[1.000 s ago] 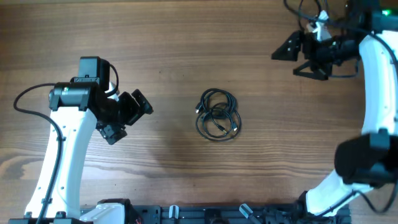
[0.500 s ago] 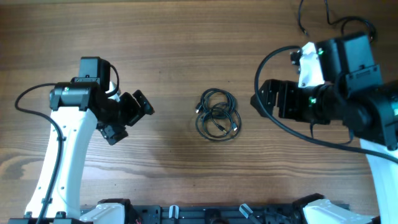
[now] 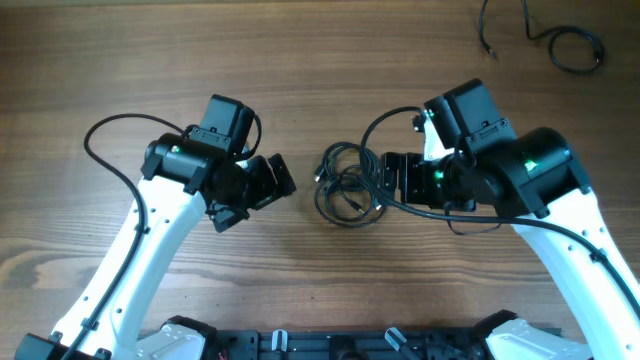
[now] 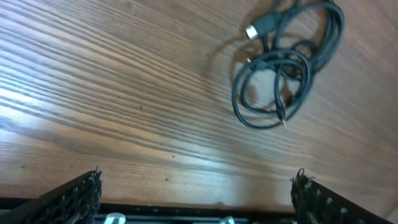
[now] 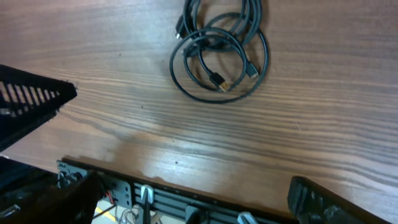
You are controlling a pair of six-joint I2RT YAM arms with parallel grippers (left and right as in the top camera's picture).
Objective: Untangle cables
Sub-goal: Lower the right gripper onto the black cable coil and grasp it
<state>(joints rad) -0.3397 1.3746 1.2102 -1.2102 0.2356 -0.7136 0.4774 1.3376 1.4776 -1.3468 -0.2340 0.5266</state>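
- Left gripper [image 3: 258,197] and right gripper [image 3: 392,180] both gape, empty, flanking the cables [image 3: 347,186].
- These cables look light, limp, slippery; pinch an outer loop, not plugs.

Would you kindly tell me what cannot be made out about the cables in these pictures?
Cord count in the cables: overlapping loops, every view.
Tangle's right edge, overhead: partly covered by the right hand.
Tangle's top, both wrist views: cut off by the upper frame edge.

Both wrist views cut off part of the looped tangle of thin black cables [image 4: 286,62]; plug types unreadable overhead.
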